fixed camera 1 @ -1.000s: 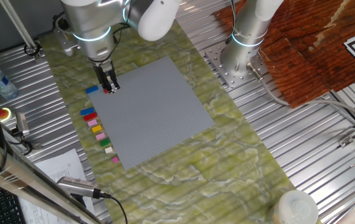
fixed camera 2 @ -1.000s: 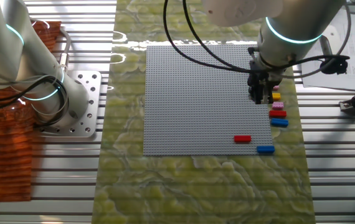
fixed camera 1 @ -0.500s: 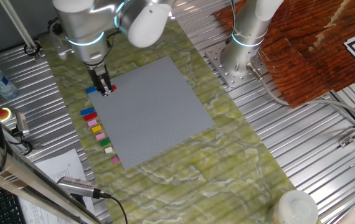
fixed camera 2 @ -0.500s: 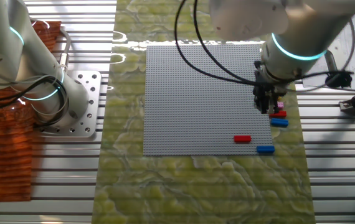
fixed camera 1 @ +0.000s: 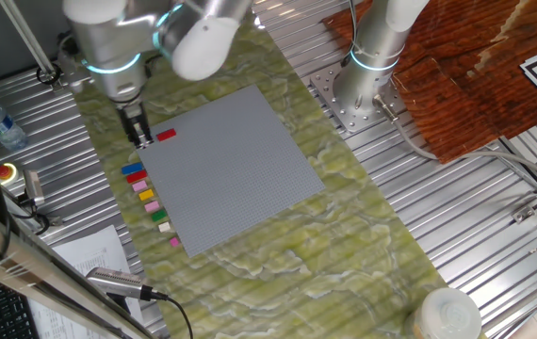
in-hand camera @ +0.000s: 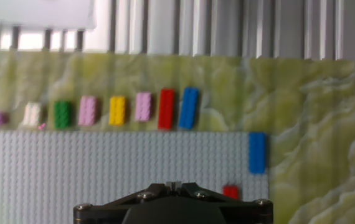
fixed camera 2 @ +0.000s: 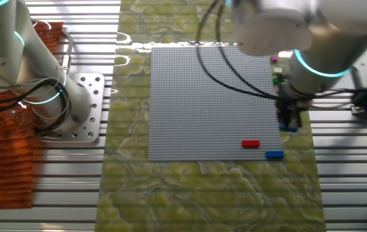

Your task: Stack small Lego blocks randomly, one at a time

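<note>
Small Lego blocks: none stacked yet, as far as the views show. Gripper (fixed camera 1: 140,139) hangs over the baseplate's edge, just off the end of the loose row. Fingers look close together in both fixed views, but whether they are closed, or carry anything, cannot be told there; the hand view shows the fingertips closed together at the bottom of the frame.

Nearest the hand:
- red block (fixed camera 1: 166,136) lying flat on the grey baseplate (fixed camera 1: 240,160), near its corner, apart from the gripper.
- blue block (fixed camera 2: 274,154) lying across the baseplate's edge at that corner; hidden behind the gripper in one fixed view.

Further out: row of blocks (in-hand camera: 96,111) on the green marbled mat (fixed camera 1: 278,235), just beside the baseplate edge. In order along the hand view: blue, red, pink, yellow, pink, green, cream, and a small pink one at the far end. All lie flat, side by side, none touching a neighbour that I can see.

Step in hand (judgement): between placements, with the gripper travelling toward a pickup, probably the blue or red end of the row.

Next move calls for: centring over one brick, jaws aligned across its narrow width, and a straight descent. Row spacing is tight, so the neighbours may get nudged. The brick then needs seating on the red block's studs with square alignment.
</note>
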`<state>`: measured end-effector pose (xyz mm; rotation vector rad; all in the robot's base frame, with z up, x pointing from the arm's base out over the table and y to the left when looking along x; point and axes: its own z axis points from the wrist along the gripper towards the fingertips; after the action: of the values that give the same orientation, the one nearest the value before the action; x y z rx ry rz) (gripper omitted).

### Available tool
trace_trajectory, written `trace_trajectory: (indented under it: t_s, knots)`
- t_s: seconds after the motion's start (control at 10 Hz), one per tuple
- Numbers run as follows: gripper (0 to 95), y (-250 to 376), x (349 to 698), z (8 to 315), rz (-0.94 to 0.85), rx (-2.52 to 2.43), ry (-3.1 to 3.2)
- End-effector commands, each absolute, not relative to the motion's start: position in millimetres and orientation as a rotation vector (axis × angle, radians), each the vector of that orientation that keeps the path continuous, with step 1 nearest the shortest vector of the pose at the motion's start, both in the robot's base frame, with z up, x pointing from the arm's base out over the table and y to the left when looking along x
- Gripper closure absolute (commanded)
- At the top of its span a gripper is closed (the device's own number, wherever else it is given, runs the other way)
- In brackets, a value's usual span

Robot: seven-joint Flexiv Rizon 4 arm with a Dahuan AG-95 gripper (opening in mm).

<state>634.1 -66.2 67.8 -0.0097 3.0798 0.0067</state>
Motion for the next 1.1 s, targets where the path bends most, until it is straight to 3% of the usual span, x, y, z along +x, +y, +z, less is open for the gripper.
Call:
trace_trajectory:
  t_s: [0.1, 1.1]
  knots:
    - [76.0, -69.9, 637.6, 64.3, 0.0, -0.017, 3.068]
    - [76.0, -71.3, 667.3, 39.5, -0.007, -0.014, 3.045]
